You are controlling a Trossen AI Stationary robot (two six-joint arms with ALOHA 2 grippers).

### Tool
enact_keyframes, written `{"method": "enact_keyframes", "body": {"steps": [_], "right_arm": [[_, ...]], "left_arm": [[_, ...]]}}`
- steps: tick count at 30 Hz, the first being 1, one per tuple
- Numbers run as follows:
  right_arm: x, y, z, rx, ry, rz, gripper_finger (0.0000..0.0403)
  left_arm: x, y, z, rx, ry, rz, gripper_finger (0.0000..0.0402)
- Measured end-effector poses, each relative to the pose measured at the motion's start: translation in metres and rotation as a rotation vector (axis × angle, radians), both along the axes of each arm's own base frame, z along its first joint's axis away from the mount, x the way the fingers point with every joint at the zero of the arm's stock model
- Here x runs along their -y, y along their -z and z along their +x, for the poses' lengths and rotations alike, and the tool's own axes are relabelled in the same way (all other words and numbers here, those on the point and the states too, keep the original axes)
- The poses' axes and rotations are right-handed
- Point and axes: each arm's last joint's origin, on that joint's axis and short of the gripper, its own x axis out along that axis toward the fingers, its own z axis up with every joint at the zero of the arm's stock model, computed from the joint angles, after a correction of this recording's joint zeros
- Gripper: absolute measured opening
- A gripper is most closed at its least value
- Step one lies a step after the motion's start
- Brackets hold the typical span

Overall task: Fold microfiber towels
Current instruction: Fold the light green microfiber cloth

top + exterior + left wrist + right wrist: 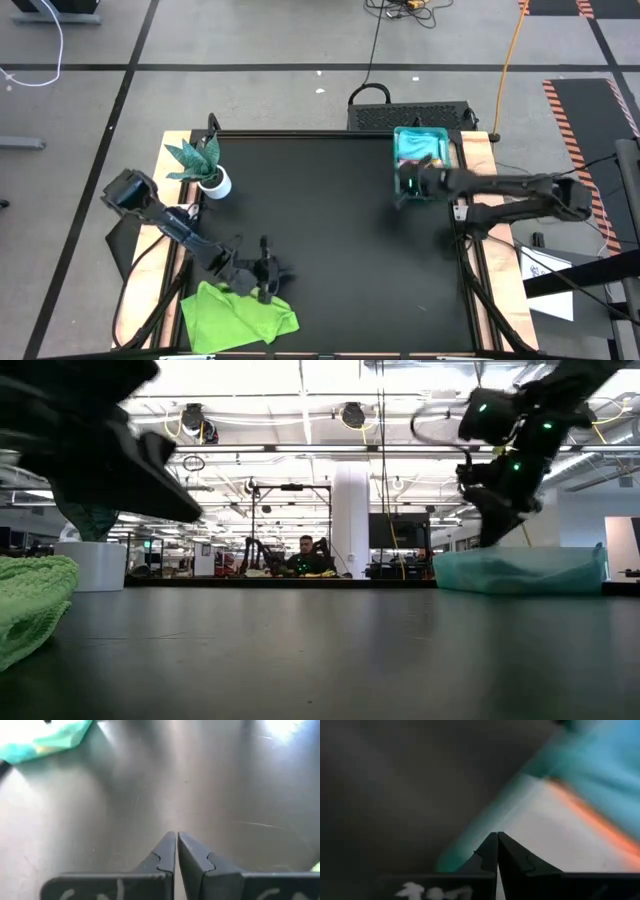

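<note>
A lime green towel [235, 315] [30, 600] lies crumpled at the table's near left corner. My left gripper [272, 282] [176, 836] hovers shut just past the towel's far edge, with bare table in front of its fingers. A teal tray [447, 140] [520, 572] stands at the far right and holds more towels. In the right wrist view a white one [545, 835] and an orange one [592, 822] show, blurred. My right gripper [403, 193] [497, 835] hangs shut above the tray's near left side, with nothing between its fingers.
A small green plant in a white pot [208, 172] [95, 565] stands at the far left of the black table. A black box [410, 115] sits behind the far edge. The wide middle of the table [330, 230] lies bare. A person [305, 555] sits far off in the room.
</note>
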Motion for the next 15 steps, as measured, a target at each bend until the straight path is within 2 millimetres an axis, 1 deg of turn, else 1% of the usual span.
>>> {"method": "enact_keyframes", "body": {"steps": [2,5,7,9,10,11,13,15], "right_arm": [[-0.023,0.013,0.010,0.145,-0.119,-0.020,0.0000],[-0.058,0.024,0.020,0.364,-0.309,-0.041,0.0000],[-0.080,0.027,0.022,0.488,-0.446,-0.060,0.0000],[-0.098,0.028,0.019,0.579,-0.563,-0.083,0.0000],[-0.106,0.027,0.017,0.628,-0.613,-0.086,0.0000],[-0.113,0.027,0.015,0.672,-0.657,-0.087,0.0000],[-0.125,0.025,0.011,0.733,-0.713,-0.095,0.0000],[-0.133,0.027,0.006,0.748,-0.736,-0.130,0.0000]], "left_arm": [[0.012,-0.006,-0.002,0.015,0.008,0.027,0.0010],[0.038,-0.026,-0.002,0.050,0.054,0.035,0.0005],[0.058,-0.037,-0.004,0.016,0.165,0.051,0.0007],[0.076,-0.043,-0.011,-0.041,0.323,0.068,0.0004],[0.084,-0.048,-0.014,-0.045,0.388,0.039,0.0003],[0.092,-0.054,-0.015,-0.026,0.433,-0.026,0.0003],[0.102,-0.065,-0.017,0.028,0.428,-0.191,0.0009],[0.107,-0.071,-0.018,0.061,0.404,-0.327,0.0029]]}}
